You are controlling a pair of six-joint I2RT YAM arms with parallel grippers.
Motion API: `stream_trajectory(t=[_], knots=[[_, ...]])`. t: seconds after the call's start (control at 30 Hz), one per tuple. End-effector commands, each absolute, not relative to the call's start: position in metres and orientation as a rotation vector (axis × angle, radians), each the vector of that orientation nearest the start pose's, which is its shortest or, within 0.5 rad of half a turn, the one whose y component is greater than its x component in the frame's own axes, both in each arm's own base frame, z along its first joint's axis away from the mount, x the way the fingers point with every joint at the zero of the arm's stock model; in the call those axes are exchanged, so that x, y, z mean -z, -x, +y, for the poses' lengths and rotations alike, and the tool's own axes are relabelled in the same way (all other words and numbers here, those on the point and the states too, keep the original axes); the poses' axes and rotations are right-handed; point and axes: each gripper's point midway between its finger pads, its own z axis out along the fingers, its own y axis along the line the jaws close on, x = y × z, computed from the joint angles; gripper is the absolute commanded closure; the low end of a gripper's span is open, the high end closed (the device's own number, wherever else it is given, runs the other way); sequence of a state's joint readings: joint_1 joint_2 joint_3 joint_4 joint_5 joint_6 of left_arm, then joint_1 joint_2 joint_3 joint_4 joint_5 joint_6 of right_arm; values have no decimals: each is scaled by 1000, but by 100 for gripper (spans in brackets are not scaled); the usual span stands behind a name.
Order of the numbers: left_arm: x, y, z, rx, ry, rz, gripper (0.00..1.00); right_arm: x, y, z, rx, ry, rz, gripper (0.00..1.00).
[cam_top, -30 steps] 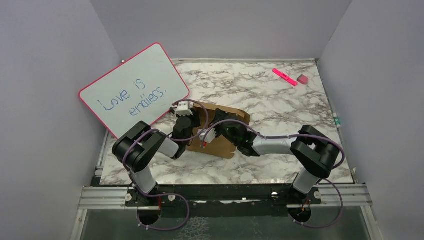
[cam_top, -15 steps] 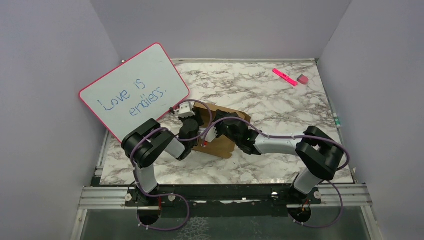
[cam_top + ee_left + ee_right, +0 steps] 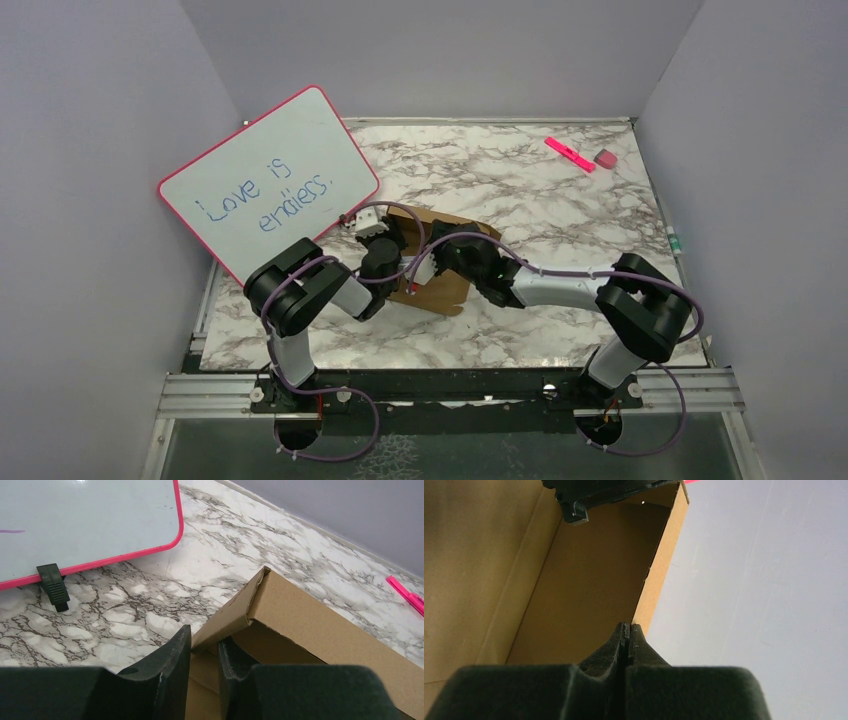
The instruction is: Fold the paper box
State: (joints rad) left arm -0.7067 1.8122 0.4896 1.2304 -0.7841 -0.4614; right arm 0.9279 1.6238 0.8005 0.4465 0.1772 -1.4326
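Note:
The brown paper box (image 3: 452,291) lies partly folded on the marble table, between the two wrists. In the left wrist view my left gripper (image 3: 205,647) is partly open around the box's (image 3: 320,615) raised side wall near a corner. One finger (image 3: 167,667) is outside the wall and the other is inside. From above, the left gripper (image 3: 393,255) sits at the box's left end. My right gripper (image 3: 629,628) is shut on the box's thin cardboard. Its tips pinch an upright wall's edge. In the top view the right gripper (image 3: 432,262) is over the box's middle.
A pink-framed whiteboard (image 3: 268,178) leans at the left, close to the box, with its black clip foot (image 3: 52,585) on the table. A pink marker (image 3: 569,153) and a small eraser (image 3: 605,158) lie at the far right. Grey walls enclose the table.
The left arm's elbow has swung right and its wrist has closed in on the box. The right arm's elbow has shifted right and its wrist has moved slightly along the box. Both grips are unchanged.

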Motion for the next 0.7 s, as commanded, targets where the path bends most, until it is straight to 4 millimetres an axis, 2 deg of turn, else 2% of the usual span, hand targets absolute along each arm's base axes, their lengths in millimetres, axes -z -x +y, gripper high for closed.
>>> stream_trajectory(t=[0.0,0.23,0.43,0.47,0.67], knots=[[-88,-384,-164,110,533,1568,75,-116,-321,333,389,1813,944,99],[-72,-383,-168,116,524,1621,80,-124,-337,337,451,1729,905,99],[-65,-380,-181,144,396,1682,97,-133,-344,340,470,1688,874,99],[-64,-378,-182,149,381,1690,100,-134,-344,339,468,1684,879,98],[-69,-374,-190,167,257,1708,100,-137,-341,332,425,1674,940,86]])
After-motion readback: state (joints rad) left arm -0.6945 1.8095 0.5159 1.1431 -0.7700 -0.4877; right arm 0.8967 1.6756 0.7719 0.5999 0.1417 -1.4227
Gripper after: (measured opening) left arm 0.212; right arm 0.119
